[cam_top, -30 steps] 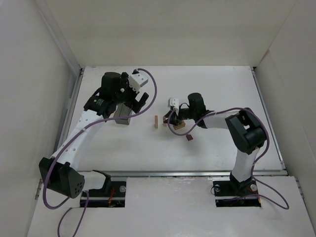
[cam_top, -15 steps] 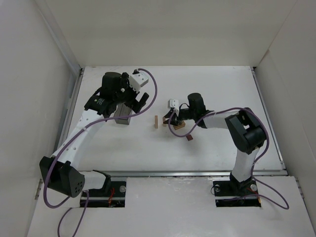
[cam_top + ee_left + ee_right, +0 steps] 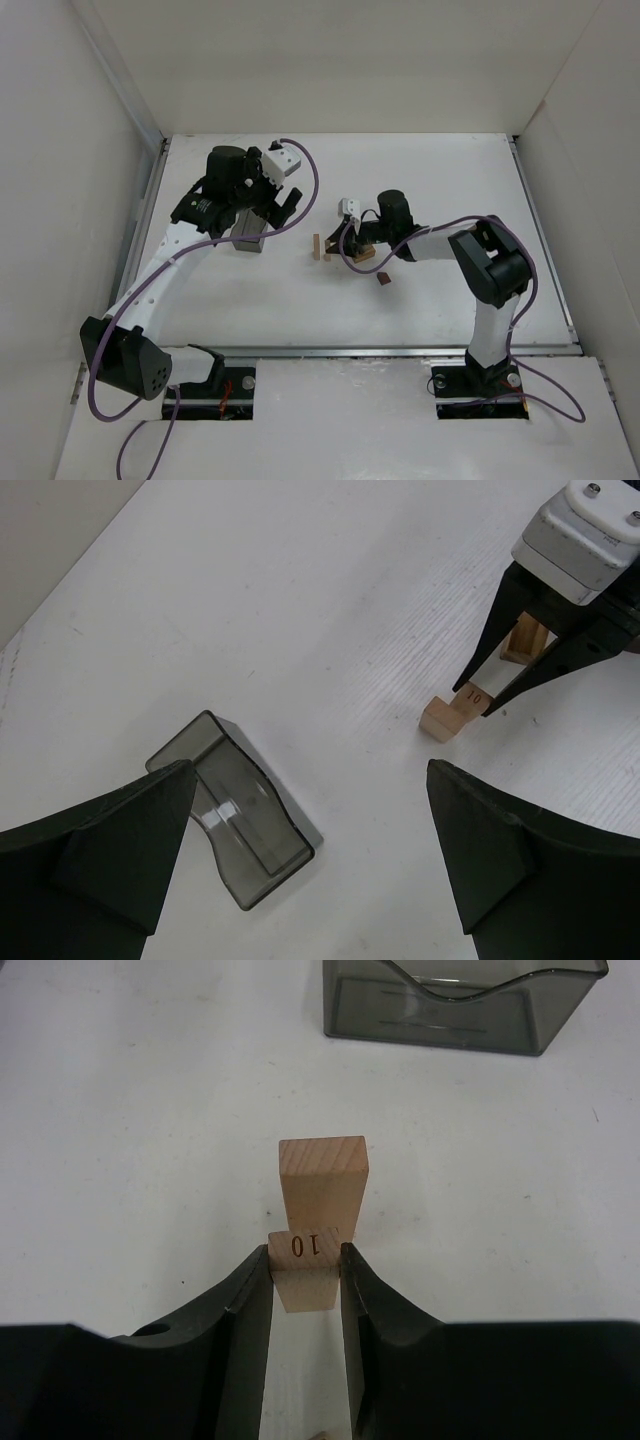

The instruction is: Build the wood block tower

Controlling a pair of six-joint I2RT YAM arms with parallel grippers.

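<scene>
While left fingers (image 3: 100, 850) gape over the grey box (image 3: 240, 830), right fingers (image 3: 240, 1305) pinch the numbered block (image 3: 305, 1245).

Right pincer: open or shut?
Shut: right pincer grips the 10 block; both fingers sit flush against its sides in the wrist view.

You have a light-tan block (image 3: 322, 1175) standing upright. Just off its near side is a smaller tan block stamped 10 (image 3: 305, 1245), pinched between the right gripper (image 3: 305, 1255) fingertips. Another tan piece (image 3: 527, 640) stands just behind that gripper. The dark reddish-brown block (image 3: 382, 279) lies apart, nearer the arm bases.
</scene>
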